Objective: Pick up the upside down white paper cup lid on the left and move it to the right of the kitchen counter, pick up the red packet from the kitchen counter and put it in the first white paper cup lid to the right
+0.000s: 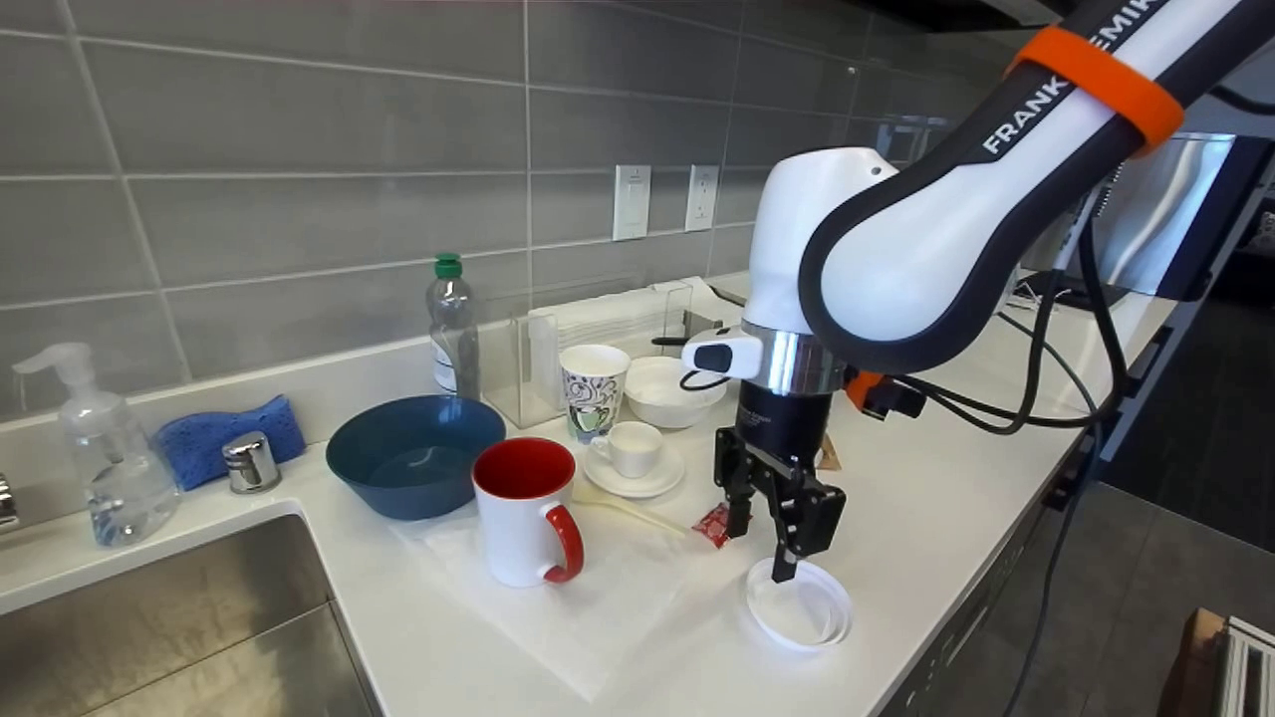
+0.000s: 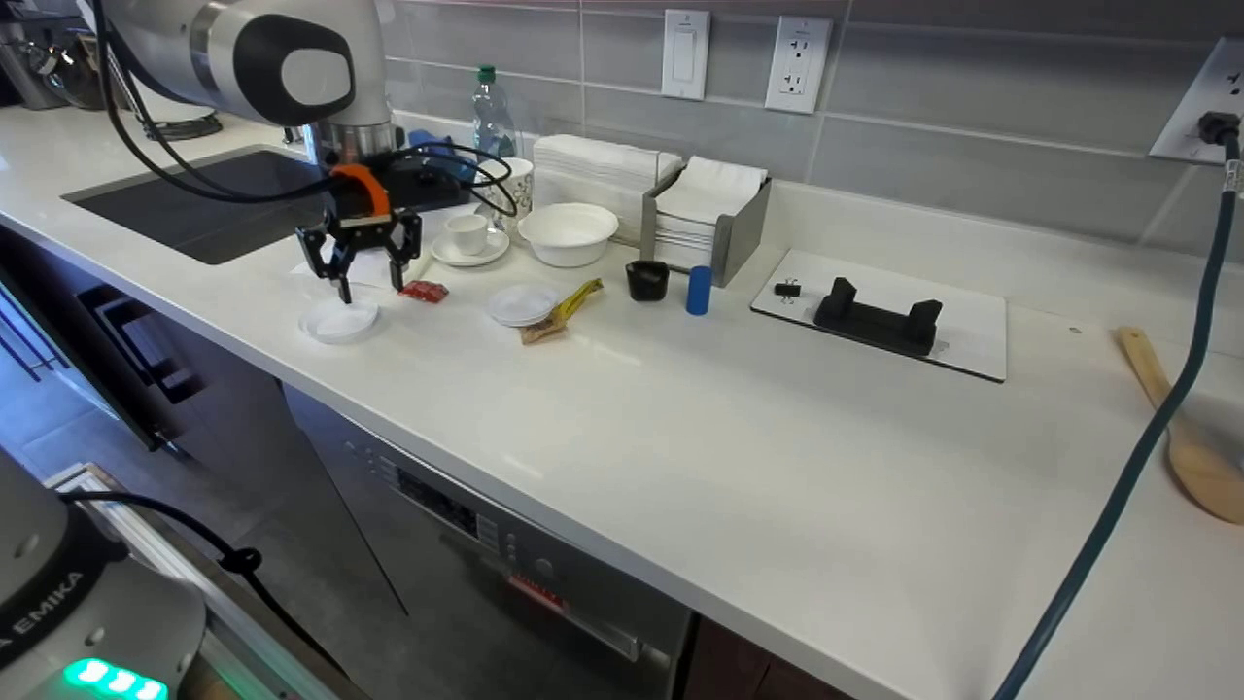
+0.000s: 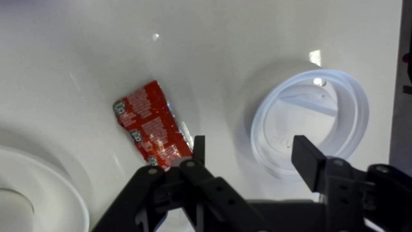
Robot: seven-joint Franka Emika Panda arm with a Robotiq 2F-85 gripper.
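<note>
The arm (image 1: 901, 264) is showing “FRANK”, its claw (image 3: 250, 146) gaping above the near lid (image 3: 296, 124) and far, illegibly printed packet (image 3: 156, 127).

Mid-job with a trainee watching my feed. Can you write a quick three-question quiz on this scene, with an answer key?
1. True or false: the pincer stands open.
2. Pick one: the inside of the mug is A) blue, B) red, C) green.
3. Fill in the blank: the red packet lies on the ____, apart from the upturned white lid near it.

Key: 1. True; 2. B; 3. counter.
</note>
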